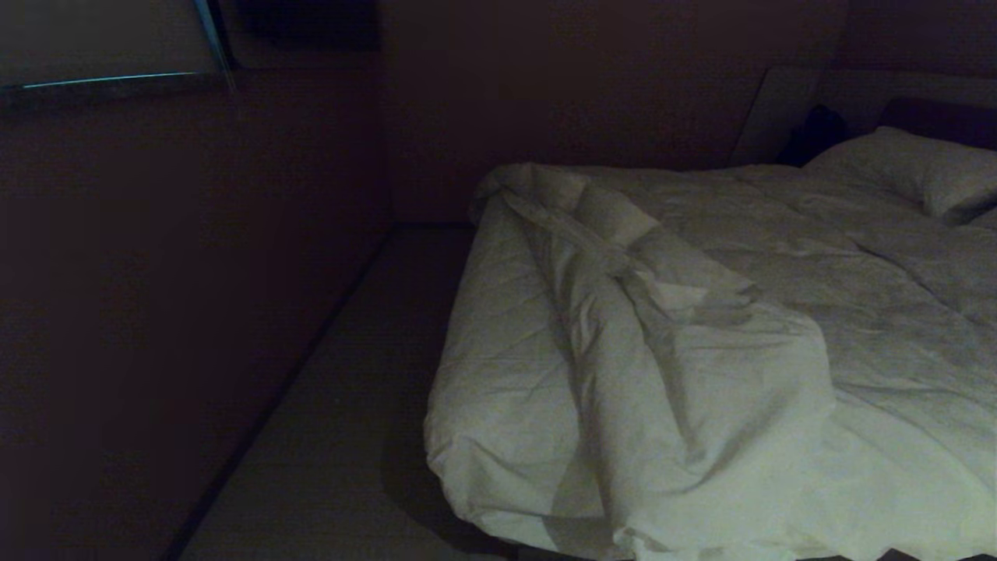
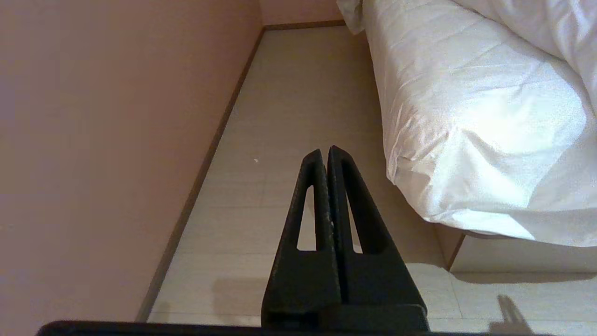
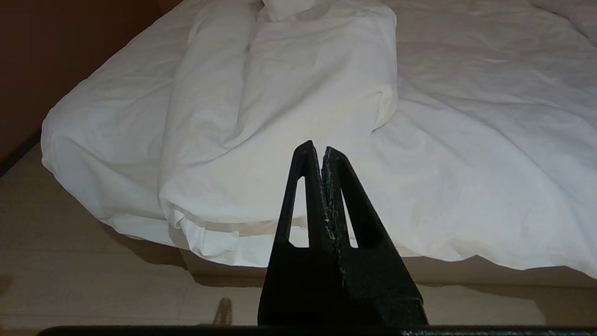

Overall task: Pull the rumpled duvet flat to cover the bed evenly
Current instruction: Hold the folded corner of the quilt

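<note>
While duvet lies bunched on bed | left tool closed, empty | right tool closed, empty

Left tool: matte black, two long tapered fingers, each a wedge with a narrow triangular cutout, widening into a solid blocky base. Black housing edge runs below it. Right tool: same black build, same cutouts; inner pad faces look rough and scuffed with pale specks.
</note>
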Controlling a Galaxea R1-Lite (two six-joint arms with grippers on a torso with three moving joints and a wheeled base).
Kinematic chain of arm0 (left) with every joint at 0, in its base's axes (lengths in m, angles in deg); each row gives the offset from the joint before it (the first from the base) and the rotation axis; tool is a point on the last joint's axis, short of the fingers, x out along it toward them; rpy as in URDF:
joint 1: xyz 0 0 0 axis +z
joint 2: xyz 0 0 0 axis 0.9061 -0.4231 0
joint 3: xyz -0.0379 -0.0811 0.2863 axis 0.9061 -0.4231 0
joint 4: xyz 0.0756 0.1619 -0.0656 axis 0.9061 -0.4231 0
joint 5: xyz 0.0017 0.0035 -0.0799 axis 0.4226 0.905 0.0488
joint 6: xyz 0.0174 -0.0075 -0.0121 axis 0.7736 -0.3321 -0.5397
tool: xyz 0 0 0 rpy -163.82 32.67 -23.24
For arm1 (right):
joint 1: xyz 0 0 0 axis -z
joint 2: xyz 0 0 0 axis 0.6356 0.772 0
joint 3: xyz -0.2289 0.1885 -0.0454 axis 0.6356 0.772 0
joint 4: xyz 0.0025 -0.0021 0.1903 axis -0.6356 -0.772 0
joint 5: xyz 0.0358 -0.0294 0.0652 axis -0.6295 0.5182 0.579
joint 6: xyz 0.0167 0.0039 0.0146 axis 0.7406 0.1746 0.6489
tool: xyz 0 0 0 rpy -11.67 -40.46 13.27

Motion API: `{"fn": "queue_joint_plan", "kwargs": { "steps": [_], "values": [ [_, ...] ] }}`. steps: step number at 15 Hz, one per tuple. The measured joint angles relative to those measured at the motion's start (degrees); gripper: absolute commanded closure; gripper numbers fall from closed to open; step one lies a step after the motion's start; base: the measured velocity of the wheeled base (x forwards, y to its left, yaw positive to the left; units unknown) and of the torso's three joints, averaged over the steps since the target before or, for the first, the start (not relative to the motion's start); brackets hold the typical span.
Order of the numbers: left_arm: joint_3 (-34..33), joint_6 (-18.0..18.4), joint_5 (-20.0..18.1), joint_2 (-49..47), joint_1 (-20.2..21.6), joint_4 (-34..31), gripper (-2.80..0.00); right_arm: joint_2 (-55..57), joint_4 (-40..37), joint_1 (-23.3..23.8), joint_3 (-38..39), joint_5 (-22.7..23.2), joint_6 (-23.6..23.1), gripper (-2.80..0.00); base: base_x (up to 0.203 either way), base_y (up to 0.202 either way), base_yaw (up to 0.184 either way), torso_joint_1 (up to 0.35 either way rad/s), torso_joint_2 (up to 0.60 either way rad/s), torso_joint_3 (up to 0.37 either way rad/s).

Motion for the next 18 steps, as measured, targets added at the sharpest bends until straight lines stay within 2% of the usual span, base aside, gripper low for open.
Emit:
{"fn": "queue_joint_plan", "kwargs": {
  "steps": [9,13,18],
  "values": [
    [0.0,0.0,0.0,0.0,0.0,0.0,0.00,0.0,-0.6,0.0,-0.6,0.2,-0.5,0.00,0.000,0.000,0.000,0.000,0.00,0.000],
    [0.0,0.0,0.0,0.0,0.0,0.0,0.00,4.1,-2.0,-0.2,-9.0,2.0,1.1,0.00,0.000,0.000,0.000,0.000,0.00,0.000],
    [0.0,0.0,0.0,0.0,0.0,0.0,0.00,22.2,-1.5,-0.4,-20.7,6.7,6.2,0.00,0.000,0.000,0.000,0.000,0.00,0.000]
  ]
}}
